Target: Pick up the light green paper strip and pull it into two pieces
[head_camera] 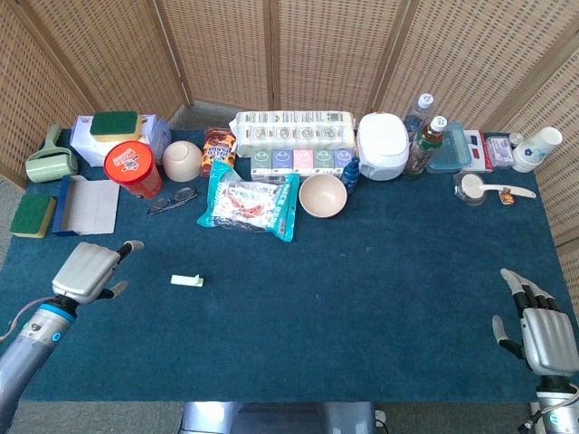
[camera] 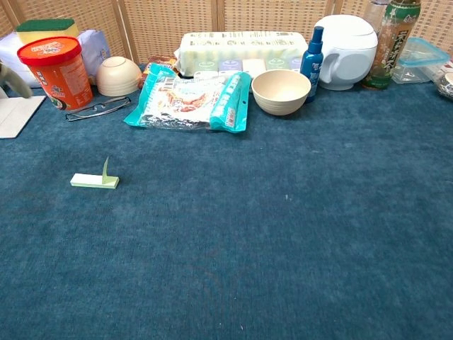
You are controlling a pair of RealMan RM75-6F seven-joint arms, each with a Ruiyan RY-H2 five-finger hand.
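- The light green paper strip (head_camera: 186, 280) is seen lying on the blue cloth of the tabletop (head_camera: 380, 298), in the left half, nearer the back row of goods than the front edge and well apart from all of them.
- In the chest view the strip (camera: 94, 180) is shown mostly flat, with one small end folded up and standing off the cloth near its right end.
- It is judged to be very light, thin and limp; little force should be needed to lift it, and it could be shifted or blown aside by a careless touch.
- Because it lies flat on soft cloth, a pinch from above is judged awkward; the raised flap is taken as the easiest place for a first hold.
- For tearing, each end would have to be pinched by a separate hand, with the middle left free; paper is expected to part readily when pulled, though a loose pinch may let it slip.
- The left hand (head_camera: 88, 270) is held above the tabletop near the left edge, beside the strip but not touching it, empty, with fingers loosely extended.
- The right hand (head_camera: 540, 334) is seen at the front right corner, empty with fingers spread, well apart from the strip.
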